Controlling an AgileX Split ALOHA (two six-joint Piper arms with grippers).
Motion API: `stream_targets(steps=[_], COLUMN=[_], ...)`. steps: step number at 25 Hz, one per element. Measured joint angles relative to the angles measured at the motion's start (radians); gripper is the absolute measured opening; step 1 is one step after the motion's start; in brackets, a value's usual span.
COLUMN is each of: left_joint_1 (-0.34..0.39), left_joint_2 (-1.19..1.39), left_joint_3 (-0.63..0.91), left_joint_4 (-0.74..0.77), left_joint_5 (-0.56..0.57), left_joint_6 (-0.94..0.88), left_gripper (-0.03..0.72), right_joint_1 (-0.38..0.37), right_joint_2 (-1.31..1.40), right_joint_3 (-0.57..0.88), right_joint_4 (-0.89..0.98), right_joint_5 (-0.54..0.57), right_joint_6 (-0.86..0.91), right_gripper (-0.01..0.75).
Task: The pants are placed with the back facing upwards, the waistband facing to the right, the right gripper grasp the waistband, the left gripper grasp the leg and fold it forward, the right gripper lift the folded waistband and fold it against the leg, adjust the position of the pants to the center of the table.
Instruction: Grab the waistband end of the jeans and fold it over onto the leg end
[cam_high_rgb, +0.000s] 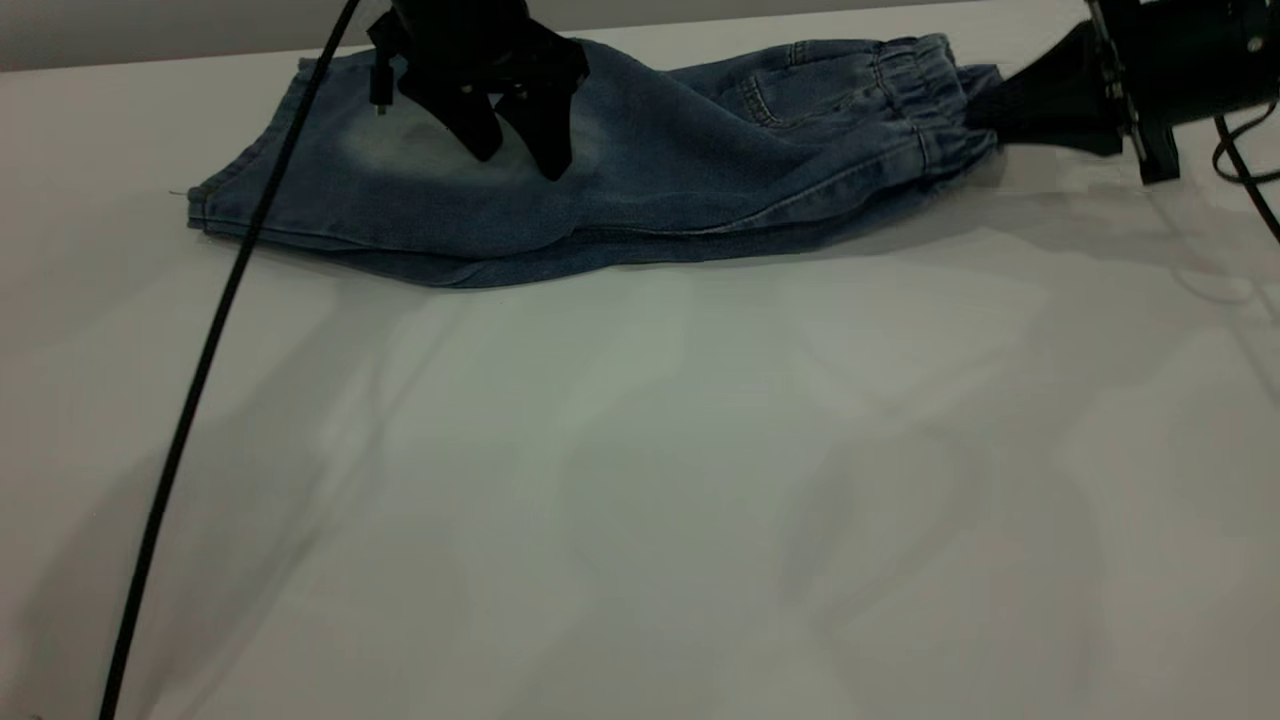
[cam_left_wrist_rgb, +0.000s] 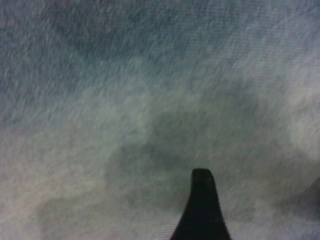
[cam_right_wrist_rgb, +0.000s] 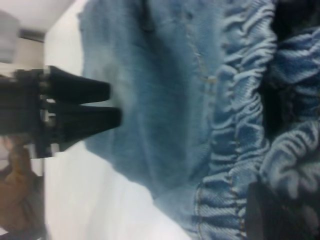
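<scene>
The pants (cam_high_rgb: 640, 170) lie folded lengthwise at the far side of the table (cam_high_rgb: 640, 480), with the waistband (cam_high_rgb: 925, 90) to the right and the leg (cam_high_rgb: 300, 190) ends to the left. My right gripper (cam_high_rgb: 985, 108) lies low at the right and is shut on the waistband (cam_right_wrist_rgb: 235, 125), whose gathered denim bunches between its dark jaws. My left gripper (cam_high_rgb: 520, 160) hangs over the pale faded patch on the top leg, open, tips close to the cloth and nothing between them. One of its fingers (cam_left_wrist_rgb: 202, 215) shows against the denim (cam_left_wrist_rgb: 150, 100).
The left arm's black cable (cam_high_rgb: 200, 370) runs from the gripper down across the table's left side to the near edge. The right arm's cables (cam_high_rgb: 1245, 170) trail at the far right. The wide white tabletop stretches in front of the pants.
</scene>
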Motion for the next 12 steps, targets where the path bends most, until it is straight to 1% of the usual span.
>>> stream_targets(steps=[5,9,12], left_joint_1=[-0.009,-0.017,-0.018], left_joint_2=[0.000,0.000,-0.001], left_joint_3=[0.000,0.000,0.000], left_joint_4=[0.000,0.000,0.000], left_joint_5=[-0.003,-0.004,-0.003], left_joint_6=[0.001,0.001,0.001], left_gripper=[0.509,0.509,0.509], right_joint_1=[0.032,0.093,0.149], right_joint_2=[-0.085,-0.147,-0.160], right_joint_3=[-0.003,-0.048,-0.099], right_joint_4=[-0.001,-0.006,-0.006], right_joint_5=[0.026,0.089,0.114], right_joint_6=[0.039,0.094,0.139], right_gripper=[0.022,0.020,0.013])
